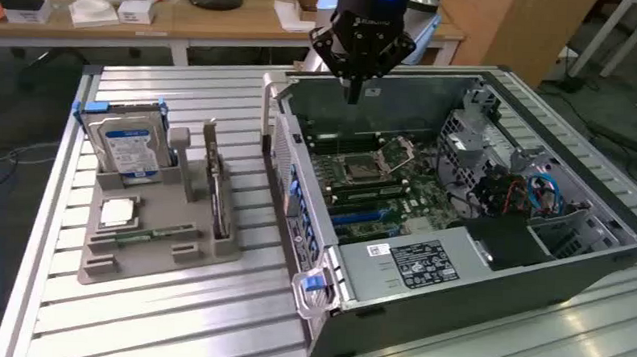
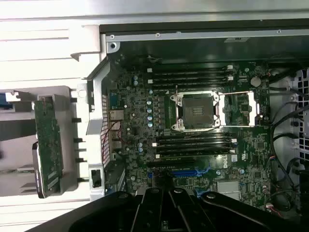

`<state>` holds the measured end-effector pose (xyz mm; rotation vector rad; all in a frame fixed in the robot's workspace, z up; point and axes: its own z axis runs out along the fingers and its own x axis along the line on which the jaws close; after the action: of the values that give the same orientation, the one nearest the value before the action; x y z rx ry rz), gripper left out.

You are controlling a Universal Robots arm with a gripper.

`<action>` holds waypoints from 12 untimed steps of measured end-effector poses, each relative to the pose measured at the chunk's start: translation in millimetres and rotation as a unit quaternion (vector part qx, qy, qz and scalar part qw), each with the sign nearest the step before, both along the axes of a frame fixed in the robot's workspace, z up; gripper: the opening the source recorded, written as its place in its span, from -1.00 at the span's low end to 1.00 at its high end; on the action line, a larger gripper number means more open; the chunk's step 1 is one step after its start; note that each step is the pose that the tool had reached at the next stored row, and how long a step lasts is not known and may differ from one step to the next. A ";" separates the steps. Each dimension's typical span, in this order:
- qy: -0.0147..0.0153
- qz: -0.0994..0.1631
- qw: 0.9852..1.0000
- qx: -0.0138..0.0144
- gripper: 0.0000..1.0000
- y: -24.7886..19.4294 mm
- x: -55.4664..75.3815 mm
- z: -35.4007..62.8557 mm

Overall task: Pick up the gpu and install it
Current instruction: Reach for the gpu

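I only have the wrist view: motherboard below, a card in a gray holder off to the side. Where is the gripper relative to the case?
Observer: The gripper hangs shut and empty above the open computer case, touching nothing.
Operator: What else is in that holder?
Observer: A hard drive stands upright in the gray holder, to the exterior view's left of the gpu.
Operator: Anything more?
Observer: A processor chip lies flat there, nearer the camera.

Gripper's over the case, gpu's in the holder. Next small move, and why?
Probably shift toward the exterior view's left, over the gray holder: the gripper is shut and empty above the open case, while the gpu stands on edge there, untouched.
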<state>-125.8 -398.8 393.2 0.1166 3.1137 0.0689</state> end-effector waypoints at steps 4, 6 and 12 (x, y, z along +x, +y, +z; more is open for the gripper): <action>0.000 0.000 1.000 0.000 -0.80 -0.1 -5.8 0.0; 0.000 0.000 1.000 0.000 -0.80 -0.1 -11.8 0.0; 0.000 0.000 1.000 0.000 -0.80 -0.2 -26.7 -0.4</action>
<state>-152.5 -399.0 392.8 0.1166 3.1137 0.0688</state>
